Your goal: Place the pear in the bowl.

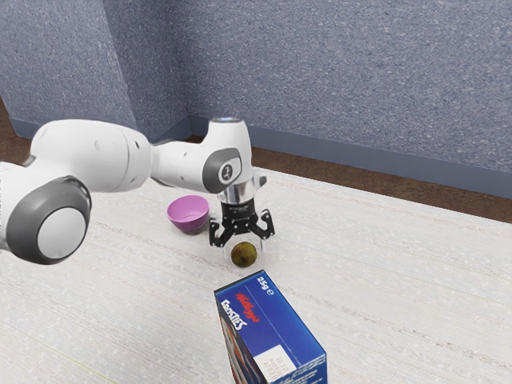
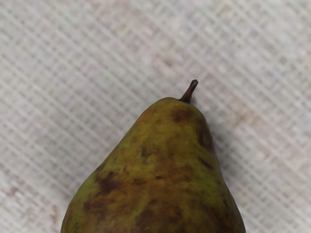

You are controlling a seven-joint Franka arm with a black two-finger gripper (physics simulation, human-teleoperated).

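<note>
Gripper [image 1: 243, 251] pointing down, its black fingers [image 1: 267, 225] standing wide apart, leaving an open gap between. White wrist [image 1: 230, 148] sitting directly above the claw, silver collar [image 1: 238, 192] showing between the two. Arm [image 1: 92, 154] reaching in from the exterior view's left, its bulky links running higher than the claw, grey-capped joint [image 1: 48, 220] bulging well apart from it.

The wrist view crops the pear [image 2: 160, 174], the exterior view the box [image 1: 280, 328] and arm [image 1: 92, 154].
</note>
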